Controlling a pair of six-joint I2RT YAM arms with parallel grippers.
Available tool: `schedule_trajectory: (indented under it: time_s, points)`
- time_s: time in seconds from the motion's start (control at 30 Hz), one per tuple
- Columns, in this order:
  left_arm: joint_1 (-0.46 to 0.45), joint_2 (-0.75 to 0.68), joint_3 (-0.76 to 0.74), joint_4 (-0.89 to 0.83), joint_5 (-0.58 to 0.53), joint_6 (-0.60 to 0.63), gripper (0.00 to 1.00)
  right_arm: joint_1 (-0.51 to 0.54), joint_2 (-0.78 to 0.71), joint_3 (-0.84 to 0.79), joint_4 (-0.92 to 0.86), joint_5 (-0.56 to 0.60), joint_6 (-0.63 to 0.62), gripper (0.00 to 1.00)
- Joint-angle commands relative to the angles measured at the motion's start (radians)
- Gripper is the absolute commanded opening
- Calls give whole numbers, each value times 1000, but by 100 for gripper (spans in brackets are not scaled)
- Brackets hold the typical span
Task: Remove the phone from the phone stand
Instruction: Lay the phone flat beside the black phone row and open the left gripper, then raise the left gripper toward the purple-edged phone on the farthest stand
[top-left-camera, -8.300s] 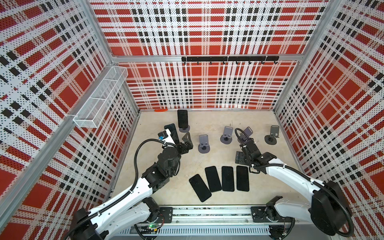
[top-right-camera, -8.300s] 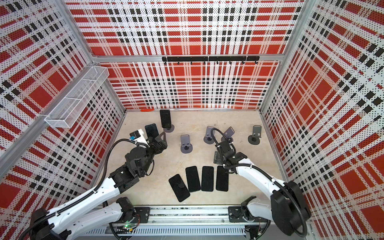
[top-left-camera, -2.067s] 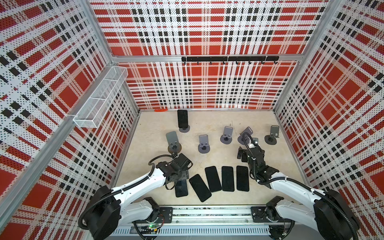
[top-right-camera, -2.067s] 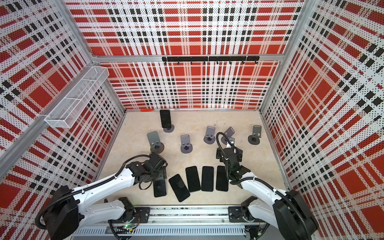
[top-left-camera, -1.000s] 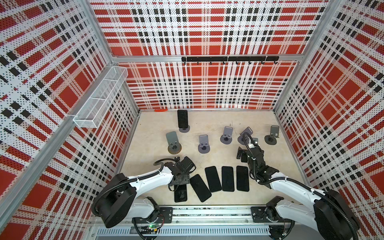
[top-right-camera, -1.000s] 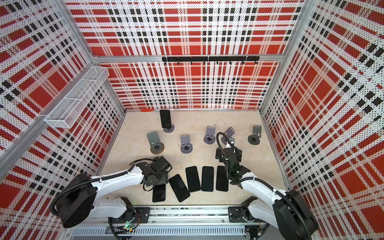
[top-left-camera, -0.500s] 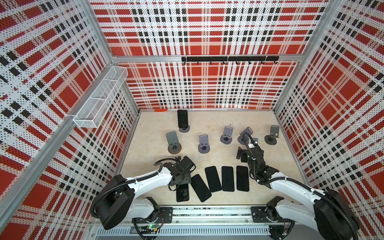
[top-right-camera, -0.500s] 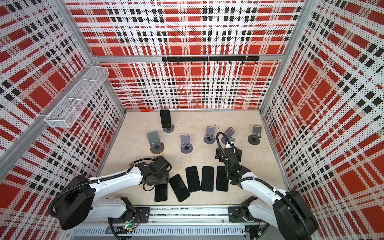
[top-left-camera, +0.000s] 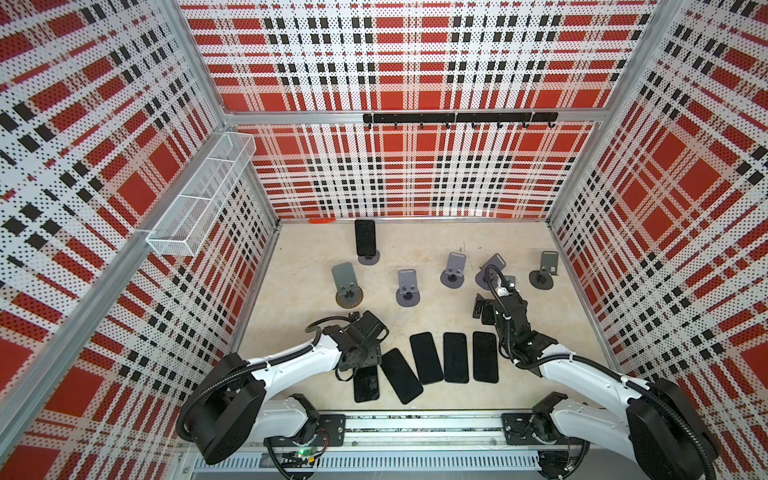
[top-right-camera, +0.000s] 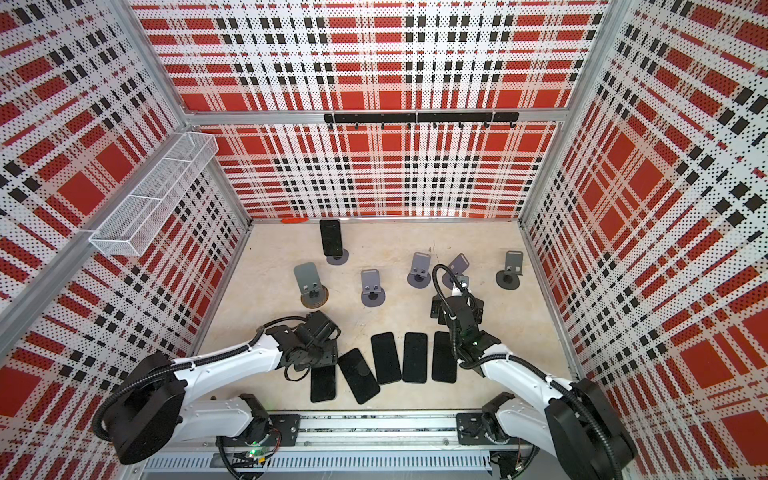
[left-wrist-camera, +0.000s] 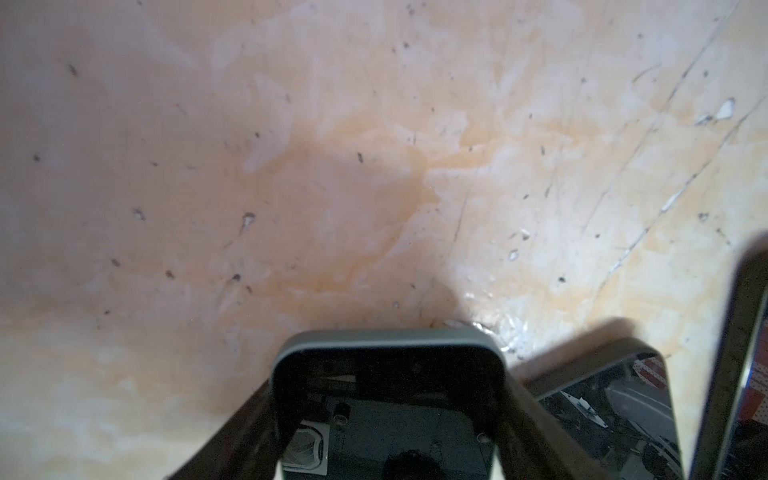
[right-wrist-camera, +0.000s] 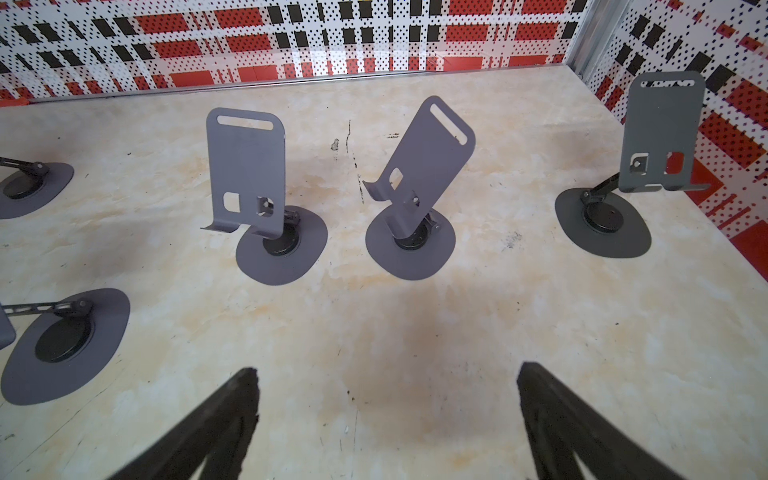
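Note:
A black phone (top-left-camera: 365, 237) (top-right-camera: 331, 237) leans upright in the grey phone stand (top-left-camera: 368, 259) at the back of the table. A second black phone (top-left-camera: 366, 384) (top-right-camera: 323, 384) (left-wrist-camera: 388, 415) lies flat and low at the front left. My left gripper (top-left-camera: 360, 361) (left-wrist-camera: 388, 395) is shut on its far end, one finger along each long side. Whether this phone rests on the table I cannot tell. My right gripper (top-left-camera: 490, 309) (top-right-camera: 455, 309) (right-wrist-camera: 386, 372) stands open and empty over bare table, facing empty stands.
Several empty grey stands (top-left-camera: 347, 282) (top-left-camera: 407, 286) (top-left-camera: 454, 270) (right-wrist-camera: 419, 187) stand across the middle. Several black phones (top-left-camera: 401, 376) (top-left-camera: 456, 357) lie flat in a row beside the held one. A wire basket (top-left-camera: 199, 199) hangs on the left wall.
My left gripper has brought the held phone from its stand to the front of the table, beside the row of flat phones. The right arm has turned and moved a little.

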Motion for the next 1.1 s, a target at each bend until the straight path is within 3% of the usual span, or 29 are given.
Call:
schedule_trajectory:
  time_s: [0.0,0.47,1.07]
  points:
    - [7,25,-43,39,32,-18,75,-5,4,17,12,4,6,100]
    - [-25,109,-8,-14,-43,-29,76,-5,-1,14,12,7,6,100]
    - [-27,92,45,-36,-18,10,83,-5,2,19,9,8,6,100]
